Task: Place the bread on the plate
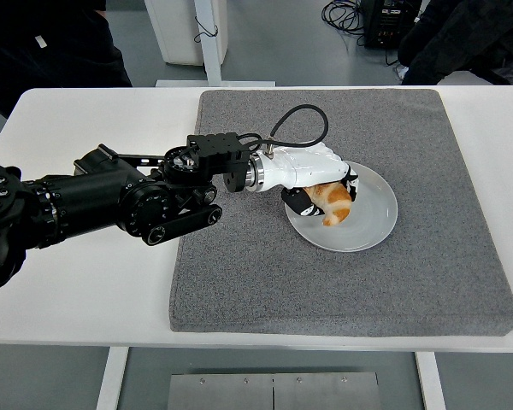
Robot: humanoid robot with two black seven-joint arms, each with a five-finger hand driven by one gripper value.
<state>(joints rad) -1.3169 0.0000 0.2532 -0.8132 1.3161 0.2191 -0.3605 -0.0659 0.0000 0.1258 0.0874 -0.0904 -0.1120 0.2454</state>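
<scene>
bread (335, 203) within fingers (301, 202), seemingly touching plate (378, 224)

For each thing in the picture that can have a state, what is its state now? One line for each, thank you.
Left hand: over the plate, fingers curled around the bread.
Bread: held by the hand, low over the plate; contact with the plate cannot be told.
Plate: upright on the grey mat.
Mat: flat on the table.

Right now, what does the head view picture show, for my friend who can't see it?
The robot's white left hand holds a golden-brown piece of bread low over a round pale grey plate. The plate sits on a grey foam mat covering a white table.
</scene>
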